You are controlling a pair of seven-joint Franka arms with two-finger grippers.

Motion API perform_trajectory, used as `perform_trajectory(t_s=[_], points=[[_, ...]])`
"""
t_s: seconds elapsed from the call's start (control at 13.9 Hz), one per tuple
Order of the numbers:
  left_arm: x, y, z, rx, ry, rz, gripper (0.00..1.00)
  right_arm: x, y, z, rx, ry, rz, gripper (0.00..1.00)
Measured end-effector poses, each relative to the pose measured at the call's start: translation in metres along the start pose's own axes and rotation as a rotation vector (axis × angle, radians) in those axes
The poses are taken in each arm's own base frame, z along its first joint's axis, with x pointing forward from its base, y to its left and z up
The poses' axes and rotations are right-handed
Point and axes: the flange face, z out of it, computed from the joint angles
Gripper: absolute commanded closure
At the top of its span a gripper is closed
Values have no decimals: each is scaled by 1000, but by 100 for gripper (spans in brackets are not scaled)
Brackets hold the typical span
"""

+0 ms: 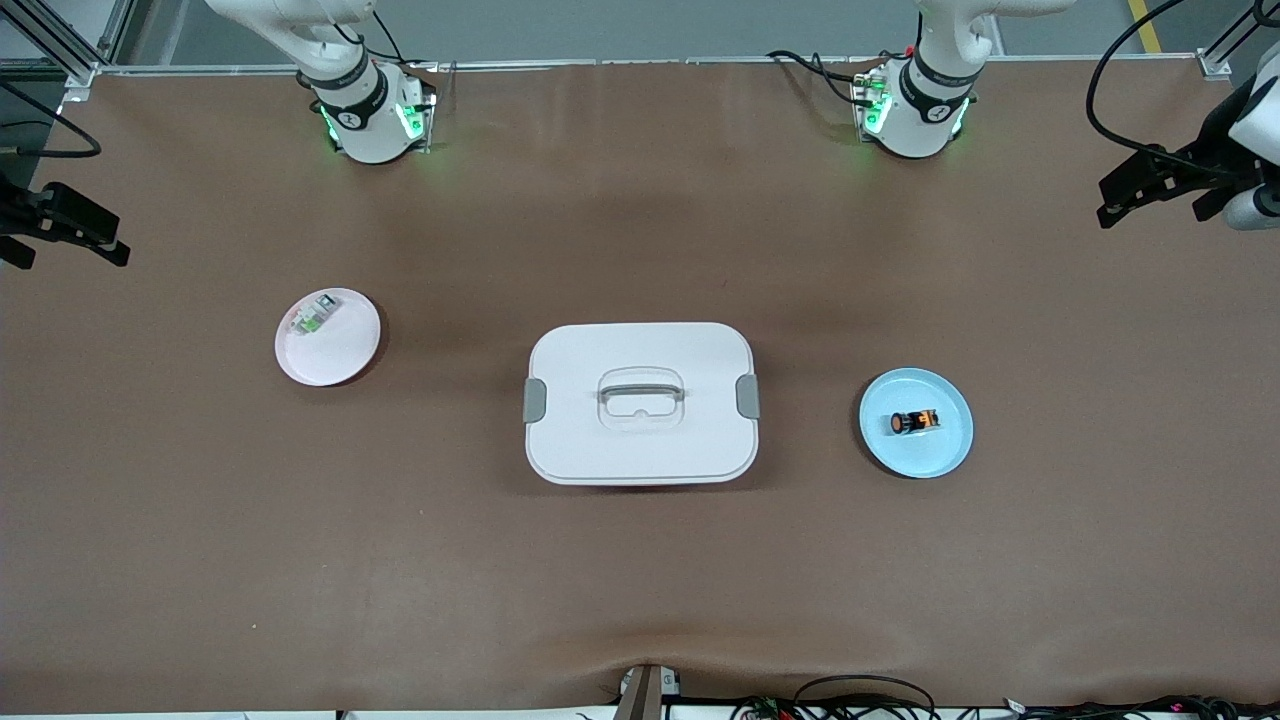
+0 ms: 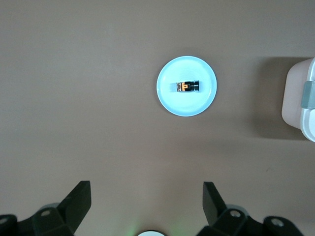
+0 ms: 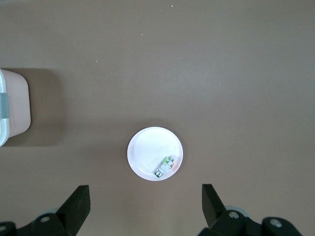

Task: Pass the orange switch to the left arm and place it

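Note:
The orange switch (image 1: 915, 422) lies on its side on a light blue plate (image 1: 945, 455) toward the left arm's end of the table. It also shows in the left wrist view (image 2: 187, 86) on that plate (image 2: 170, 98). The white box (image 1: 640, 445) stands at the table's middle, between the two plates; an end of it shows in each wrist view (image 2: 298, 98) (image 3: 14, 105). My left gripper (image 2: 146, 201) is open and empty, high over bare table beside the blue plate. My right gripper (image 3: 145, 204) is open and empty, high over bare table beside the pink plate. Both grippers show in the front view.
A pale pink plate (image 1: 345, 355) toward the right arm's end holds a small green-and-clear component (image 1: 312, 317), also in the right wrist view (image 3: 165, 166). Both arm bases (image 1: 372, 115) (image 1: 915, 110) stand at the table's edge farthest from the front camera. My black grippers hang over both table ends.

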Motion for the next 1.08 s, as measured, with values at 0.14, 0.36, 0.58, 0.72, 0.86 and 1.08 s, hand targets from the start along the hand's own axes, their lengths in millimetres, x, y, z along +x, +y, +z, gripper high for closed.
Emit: perform_trajectory(t_s=[0.14,0.36,0.58,0.72,0.86,1.08], points=[[-1,-1,1,0,-2,-1,0,0,0,0,0,0,1,0],[1,-15,1,-4,-2,-22,0,0,-2,0,26,1,38,0],[1,-31,1,-9,0,-23,0,0,0,0,51,2,78,0],[1,-34,0,-10,2,-24,0,0,2,0,55,2,82,0],[-1,-33,-2,-11,6,-23,0,0,1,0,56,2,85,0],[-1,-32,-2,-11,5,-21,0,0,1,0,56,2,86,0]])
